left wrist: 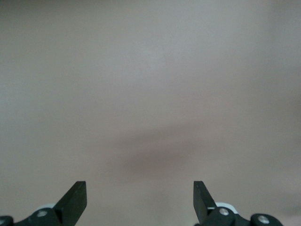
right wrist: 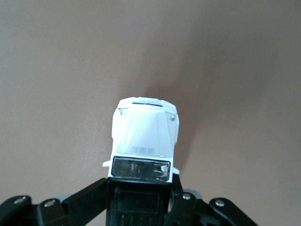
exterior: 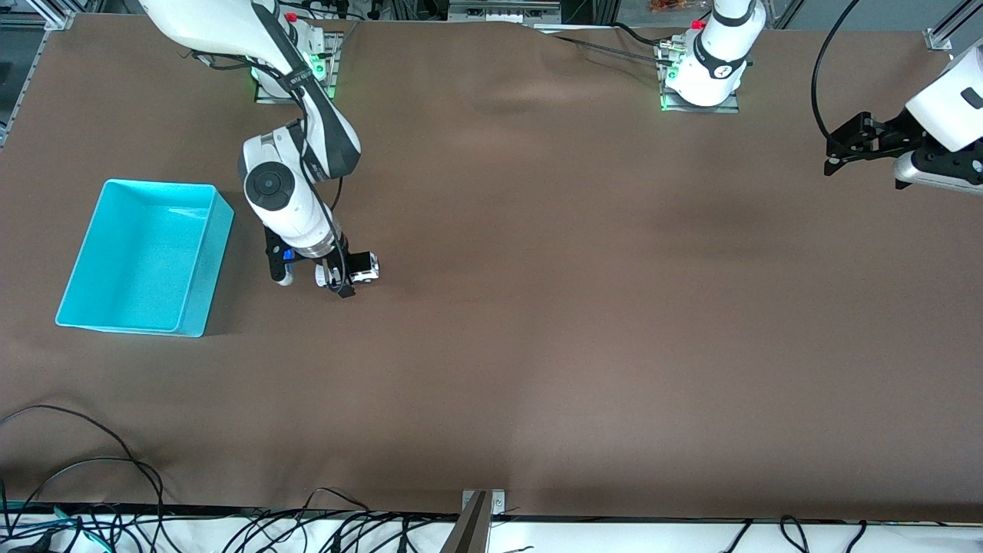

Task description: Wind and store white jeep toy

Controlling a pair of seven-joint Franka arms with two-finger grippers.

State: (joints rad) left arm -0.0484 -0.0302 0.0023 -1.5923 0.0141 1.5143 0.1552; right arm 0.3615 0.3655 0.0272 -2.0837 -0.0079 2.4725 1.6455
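We are keeping the right gripper (exterior: 343, 278) clamped on the white jeep toy (exterior: 364, 268) above the surface (exterior: 584, 307), hood at 12 o'clock from the jaws (right wrist view); the cyan bin (exterior: 196, 292) sits just beside. The left gripper (exterior: 845, 153) is waiting, spread wide.

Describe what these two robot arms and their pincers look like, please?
Both arms are glossy white with rounded joints. The right arm has a dark band along one segment, a black round cap on a joint and thin black cables. Its base and the left arm's glow green, with a red part on each. The right gripper and left gripper have flat black fingers with silver screws.
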